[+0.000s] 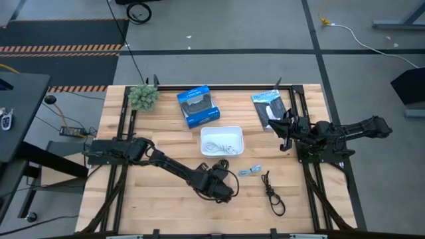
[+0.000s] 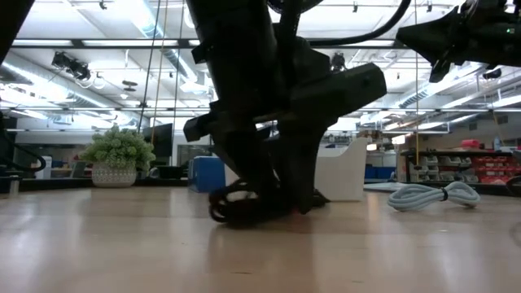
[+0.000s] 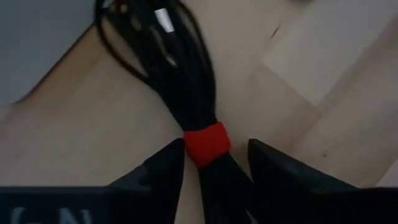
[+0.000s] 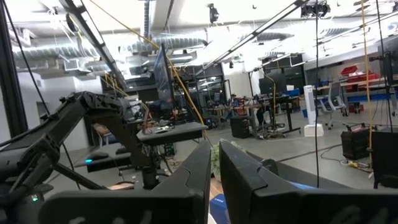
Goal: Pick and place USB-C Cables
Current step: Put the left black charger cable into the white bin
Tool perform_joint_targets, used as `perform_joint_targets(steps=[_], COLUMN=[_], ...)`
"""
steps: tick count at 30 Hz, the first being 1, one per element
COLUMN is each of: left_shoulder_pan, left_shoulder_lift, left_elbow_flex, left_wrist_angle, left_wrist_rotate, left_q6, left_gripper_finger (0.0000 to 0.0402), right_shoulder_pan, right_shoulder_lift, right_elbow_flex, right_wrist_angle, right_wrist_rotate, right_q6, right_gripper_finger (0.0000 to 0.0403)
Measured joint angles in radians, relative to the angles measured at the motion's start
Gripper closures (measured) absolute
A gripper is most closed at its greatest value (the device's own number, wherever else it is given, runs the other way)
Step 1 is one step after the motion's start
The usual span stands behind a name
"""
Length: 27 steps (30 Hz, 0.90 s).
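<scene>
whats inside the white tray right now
One coiled white cable lies inside the white tray, as the high view shows. No other cable shows in it. The low view shows only the tray's outer wall, partly hidden by the left arm.

The wooden plank surface (image 1: 153,212) is carrying the following. A potted plant (image 1: 143,97) is sitting at the far left corner. A blue box (image 1: 198,106) is lying just right of it, and a black-and-white packet (image 1: 268,107) is lying towards the far right. A white tray (image 1: 222,141) is resting near the middle. In front of the tray, a black cable with a red band (image 3: 205,144), a light blue-grey cable (image 1: 250,172) and a dark cable (image 1: 272,193) are lying directly on the wood, apart from each other.
</scene>
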Motion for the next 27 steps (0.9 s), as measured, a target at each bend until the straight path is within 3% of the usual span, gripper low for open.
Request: perform_joint_targets(steps=[12, 19, 27], left_shoulder_pan=[0.001, 0.001, 0.043], left_shoulder_lift=[-0.008, -0.014, -0.02], left_elbow_flex=[0.002, 0.122, 0.376], left_wrist_angle=[-0.059, -0.179, -0.459], left_wrist_rotate=[0.061, 0.065, -0.094], left_q6=[0.141, 0.235, 0.401], left_gripper_finger=[0.0337, 0.0327, 0.0326], right_shoulder_pan=[0.0, 0.0, 0.0], right_shoulder_lift=[0.0, 0.0, 0.0], right_elbow_flex=[0.0, 0.0, 0.0], right_wrist_angle=[0.0, 0.0, -0.001], right_wrist_rotate=[0.0, 0.0, 0.0], right_q6=[0.0, 0.0, 0.0], right_gripper_finger=[0.0364, 0.0364, 0.0364])
